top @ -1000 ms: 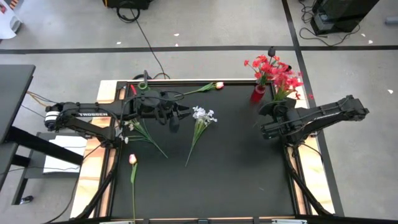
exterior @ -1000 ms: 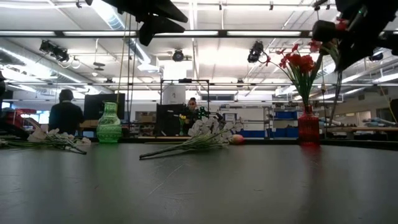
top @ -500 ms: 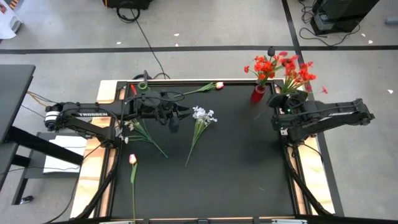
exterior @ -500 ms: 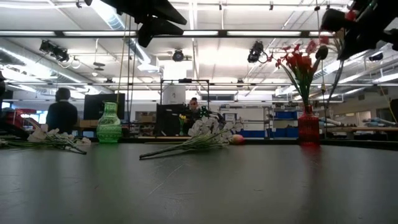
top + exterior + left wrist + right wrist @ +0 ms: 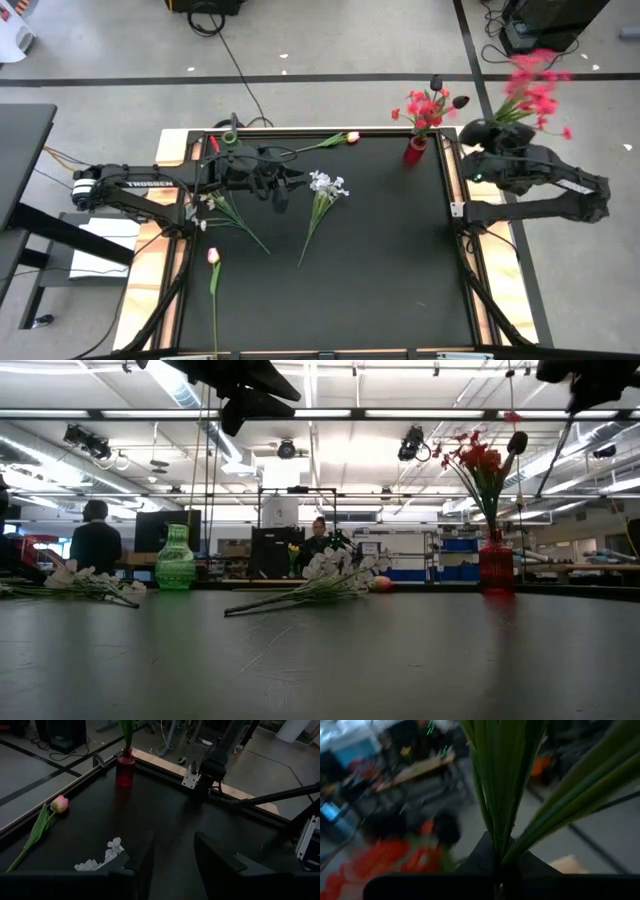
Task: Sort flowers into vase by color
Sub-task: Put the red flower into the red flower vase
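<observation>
Right gripper (image 5: 487, 133) jaws clamped on red flowers (image 5: 533, 92) beside red vase (image 5: 414, 150); left gripper (image 5: 281, 190) jaws apart, empty.

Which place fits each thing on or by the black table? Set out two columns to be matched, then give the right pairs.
Things
1. red vase
2. green vase
3. red flower bunch
4. white flower bunch

Places
A. lying flat near the table's middle
B. at the far left corner, empty
C. held aloft by the right gripper, beyond the table's right edge
D. at the far right corner, holding red flowers

Pairs: 1-D, 2-B, 3-C, 4-A
</observation>
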You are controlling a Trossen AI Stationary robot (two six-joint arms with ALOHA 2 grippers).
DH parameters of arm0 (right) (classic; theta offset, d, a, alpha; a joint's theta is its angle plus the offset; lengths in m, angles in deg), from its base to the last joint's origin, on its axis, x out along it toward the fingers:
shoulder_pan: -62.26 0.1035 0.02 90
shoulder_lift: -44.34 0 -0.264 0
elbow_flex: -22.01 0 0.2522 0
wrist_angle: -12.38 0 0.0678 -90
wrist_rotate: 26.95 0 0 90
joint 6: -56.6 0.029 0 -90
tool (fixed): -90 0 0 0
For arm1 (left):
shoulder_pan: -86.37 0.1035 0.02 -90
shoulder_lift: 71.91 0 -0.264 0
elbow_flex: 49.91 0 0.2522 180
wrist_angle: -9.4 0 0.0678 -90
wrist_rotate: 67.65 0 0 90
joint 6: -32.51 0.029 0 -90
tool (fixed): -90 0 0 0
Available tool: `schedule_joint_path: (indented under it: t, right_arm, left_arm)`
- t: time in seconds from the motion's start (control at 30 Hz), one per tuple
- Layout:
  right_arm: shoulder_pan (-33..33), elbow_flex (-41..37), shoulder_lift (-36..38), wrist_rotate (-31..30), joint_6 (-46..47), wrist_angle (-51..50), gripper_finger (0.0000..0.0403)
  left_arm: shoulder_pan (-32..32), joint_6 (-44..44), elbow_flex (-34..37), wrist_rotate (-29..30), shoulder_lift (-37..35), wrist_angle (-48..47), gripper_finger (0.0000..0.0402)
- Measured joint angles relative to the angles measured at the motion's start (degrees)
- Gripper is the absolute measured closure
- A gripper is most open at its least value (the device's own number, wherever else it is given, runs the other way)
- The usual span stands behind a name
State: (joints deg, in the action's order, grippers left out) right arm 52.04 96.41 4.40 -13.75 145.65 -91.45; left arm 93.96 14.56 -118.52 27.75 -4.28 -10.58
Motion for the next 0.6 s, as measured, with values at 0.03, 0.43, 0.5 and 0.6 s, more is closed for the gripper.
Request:
schedule_joint_path:
  t: [0.03, 0.43, 0.5, 0.6]
  right_arm:
    - [-1.4, 0.3, 0.1, -1.5, -0.5, 0.0, 0.0389]
    - [-13.2, -2.8, -1.3, -5.9, -0.8, 9.5, 0.0389]
    - [-13.8, -3.9, -2.1, -5.6, -1.0, 12.4, 0.0389]
    - [-14.3, -5.7, -3.3, -4.5, -2.5, 18.0, 0.0389]
  left_arm:
    - [0.0, 0.0, 0.0, 0.0, 0.0, 0.0, 0.0256]
    - [0.0, -0.6, 0.0, 0.2, 0.0, 0.2, 0.0256]
    - [0.0, -0.6, 0.0, 0.2, 0.0, 0.5, 0.0256]
    - [0.0, -0.6, 0.0, 0.2, 0.0, 0.5, 0.0256]
